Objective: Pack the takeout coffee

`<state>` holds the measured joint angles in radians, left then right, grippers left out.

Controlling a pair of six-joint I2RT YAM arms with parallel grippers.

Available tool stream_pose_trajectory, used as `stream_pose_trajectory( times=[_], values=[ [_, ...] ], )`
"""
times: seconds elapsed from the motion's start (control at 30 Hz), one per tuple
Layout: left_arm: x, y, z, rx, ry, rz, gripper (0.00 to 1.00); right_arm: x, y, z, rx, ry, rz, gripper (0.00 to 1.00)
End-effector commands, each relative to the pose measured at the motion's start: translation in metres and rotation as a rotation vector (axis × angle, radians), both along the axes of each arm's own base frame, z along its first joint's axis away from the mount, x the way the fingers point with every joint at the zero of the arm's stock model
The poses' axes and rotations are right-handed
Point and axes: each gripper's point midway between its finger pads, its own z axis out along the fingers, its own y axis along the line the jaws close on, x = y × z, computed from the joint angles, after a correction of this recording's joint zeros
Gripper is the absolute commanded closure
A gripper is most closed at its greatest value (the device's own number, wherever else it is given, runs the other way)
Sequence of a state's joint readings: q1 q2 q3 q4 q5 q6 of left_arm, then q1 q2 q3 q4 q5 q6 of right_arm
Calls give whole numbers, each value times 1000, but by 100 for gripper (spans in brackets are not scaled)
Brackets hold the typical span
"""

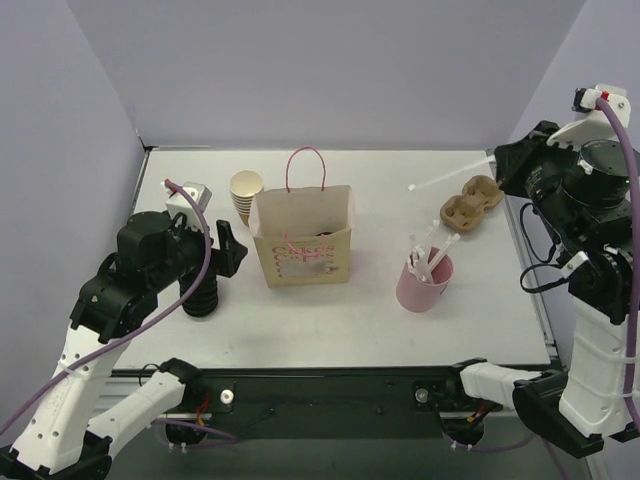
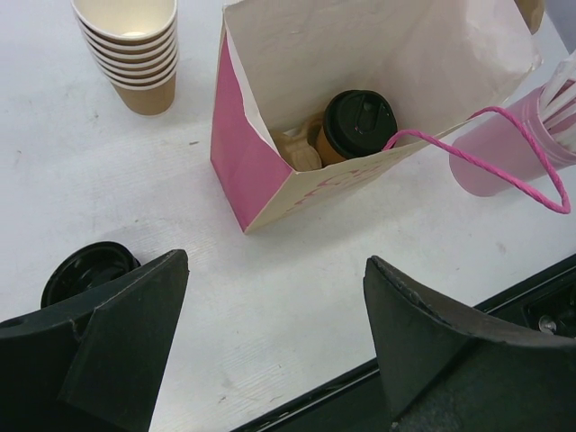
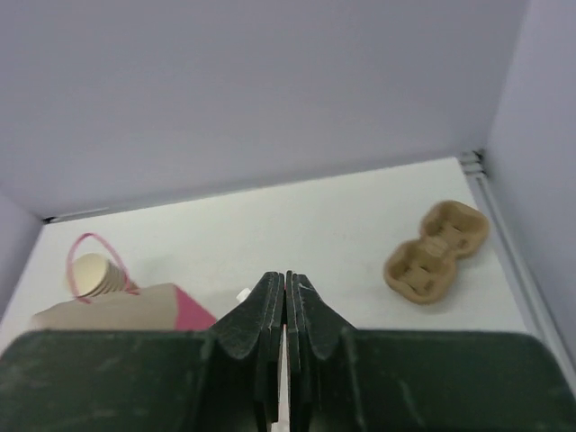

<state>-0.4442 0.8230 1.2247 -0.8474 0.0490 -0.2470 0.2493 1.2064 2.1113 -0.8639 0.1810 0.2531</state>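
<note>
Two tools sit nearest: the left tool (image 2: 276,270) gapes wide and empty above the tabletop (image 2: 117,180), beside a black lid stack (image 2: 85,270); the right tool (image 3: 285,290) is closed on a thin white straw. Beyond, the takeout coffee (image 2: 358,121) stands inside the open paper bag (image 2: 256,171), with stacked cups (image 2: 135,54) and a pink straw cup (image 1: 424,282) on either side.

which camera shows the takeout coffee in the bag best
Left wrist view: it looks down into the open paper bag, where the takeout coffee shows its black lid and tan side. The top external view gives the bag's front and inner back wall; the cup can barely be made out. The right wrist view catches just the bag's edge.
</note>
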Motion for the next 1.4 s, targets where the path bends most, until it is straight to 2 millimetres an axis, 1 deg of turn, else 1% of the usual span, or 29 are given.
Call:
stream_pose_trajectory(
  times=[0.0, 0.07, 0.13, 0.17, 0.23, 0.27, 0.33, 0.37, 0.43, 0.57, 0.6, 0.63, 0.7, 0.73, 0.8, 0.83, 0.9, 0.97, 1.0, 1.03, 1.07, 1.1, 1.13, 1.17, 1.2, 1.23, 1.3, 1.33, 1.37],
  values=[
    [10, 2, 27, -23, -115, 22, 11, 34, 72, 26, 40, -118, 256, 100],
    [13, 2, 26, -22, -115, 25, 11, 44, 100, 30, 48, -122, 328, 100],
    [13, 1, 26, -21, -109, 21, 11, 50, 118, 32, 48, -126, 365, 100],
    [13, 1, 27, -22, -110, 24, 11, 55, 135, 28, 42, -116, 402, 100],
    [13, 3, 28, -24, -112, 33, 12, 59, 154, 24, 46, -109, 445, 100],
    [13, 3, 28, -25, -117, 36, 12, 63, 171, 14, 45, -81, 476, 99],
    [11, 4, 30, -27, -123, 34, 11, 69, 188, 2, 42, -57, 503, 99],
    [10, 5, 29, -26, -121, 36, 12, 70, 202, -5, 40, -40, 530, 98],
    [9, 5, 29, -23, -121, 34, 12, 74, 217, -15, 41, -27, 549, 97],
    [9, 10, 28, -9, -121, 56, 11, 88, 254, -49, 14, 30, 604, 96],
    [9, 10, 27, -8, -118, 56, 11, 85, 267, -54, -14, 31, 638, 96],
    [9, 10, 26, -10, -115, 57, 11, 91, 279, -68, -42, 45, 655, 96],
    [9, 9, 24, -13, -110, 56, 12, 91, 298, -83, -85, 56, 696, 94],
    [8, 9, 24, -18, -108, 55, 12, 92, 314, -99, -121, 80, 729, 94],
    [8, 8, 22, -20, -102, 55, 11, 93, 326, -112, -150, 100, 752, 92],
    [8, 8, 22, -23, -102, 58, 11, 94, 333, -124, -170, 124, 759, 90],
    [8, 9, 22, -24, -103, 58, 12, 95, 332, -131, -182, 143, 752, 85],
    [8, 9, 26, -27, -111, 61, 12, 91, 328, -126, -187, 140, 750, 78],
    [7, 10, 29, -30, -114, 61, 12, 90, 321, -128, -205, 152, 731, 75],
    [7, 9, 31, -36, -118, 61, 11, 87, 313, -120, -207, 140, 719, 71],
    [7, 9, 33, -38, -122, 61, 11, 85, 306, -118, -218, 140, 705, 55],
    [6, 7, 35, -45, -125, 52, 11, 82, 297, -125, -244, 166, 687, 50],
    [7, 7, 37, -51, -131, 53, 12, 74, 285, -114, -243, 151, 672, 46],
    [7, 7, 40, -58, -140, 54, 12, 71, 278, -115, -252, 158, 663, 42],
    [8, 6, 44, -69, -151, 56, 12, 65, 268, -124, -273, 188, 655, 41],
    [6, 1, 48, -85, -157, 29, 12, 56, 254, -113, -271, 168, 634, 41],
    [7, -4, 57, -115, -186, 8, 11, 43, 235, -114, -274, 193, 603, 31],
    [3, -9, 62, -135, -200, -22, 11, 36, 217, -110, -269, 189, 557, 27],
    [2, -11, 65, -146, -211, -37, 11, 31, 208, -109, -261, 196, 530, 21]
  ],
)
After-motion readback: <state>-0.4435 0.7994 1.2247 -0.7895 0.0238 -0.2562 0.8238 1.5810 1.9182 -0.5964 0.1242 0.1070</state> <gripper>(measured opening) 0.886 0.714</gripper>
